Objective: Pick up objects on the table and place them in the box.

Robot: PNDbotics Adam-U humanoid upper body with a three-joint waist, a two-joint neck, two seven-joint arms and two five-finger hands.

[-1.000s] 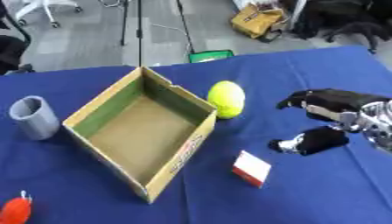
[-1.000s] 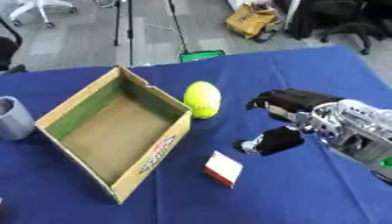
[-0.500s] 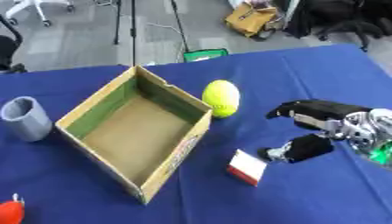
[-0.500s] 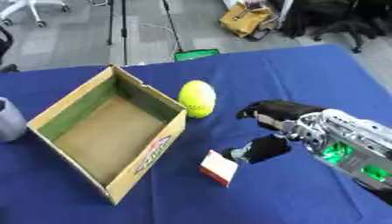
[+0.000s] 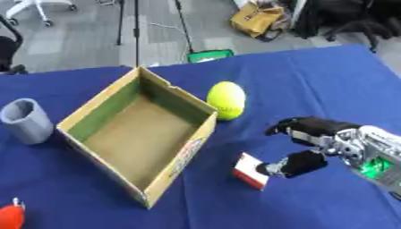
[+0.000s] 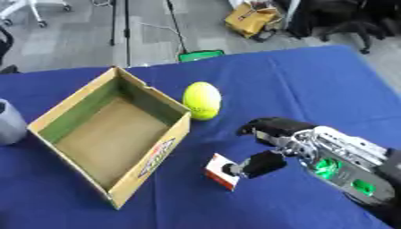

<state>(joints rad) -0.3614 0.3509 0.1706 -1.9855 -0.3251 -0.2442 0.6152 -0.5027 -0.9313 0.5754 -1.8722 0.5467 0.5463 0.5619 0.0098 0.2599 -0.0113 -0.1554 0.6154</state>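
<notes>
- Blue-clothed table (image 5: 313, 85) fills most of the frame; grey floor and office clutter run along the top edge.
- Open cardboard box (image 5: 141, 134) sits left of centre, set askew with one corner toward the bottom edge. Nothing visible inside it.
- Yellow-green ball (image 5: 226, 100) rests on the table just beside the box's right wall, upper centre.
- Small white-and-red box (image 5: 251, 171) lies on the table at lower centre, near the cardboard box's lower right wall but apart from it.
- Right robot hand (image 6: 270, 147) comes in from the lower right. Fingers (image 6: 266, 127) are curved and spread above the table; thumb (image 6: 252, 164) reaches left, its tip touching or right at the small box's right edge. Fingers and thumb stand apart, not closed round anything.
- Grey cup (image 5: 26, 120) stands upright at the left edge, close to the cardboard box.
- Red-orange object (image 5: 11, 217) shows partly at the lower left corner; cannot tell what it is.
- Left robot hand not seen in either view.
</notes>
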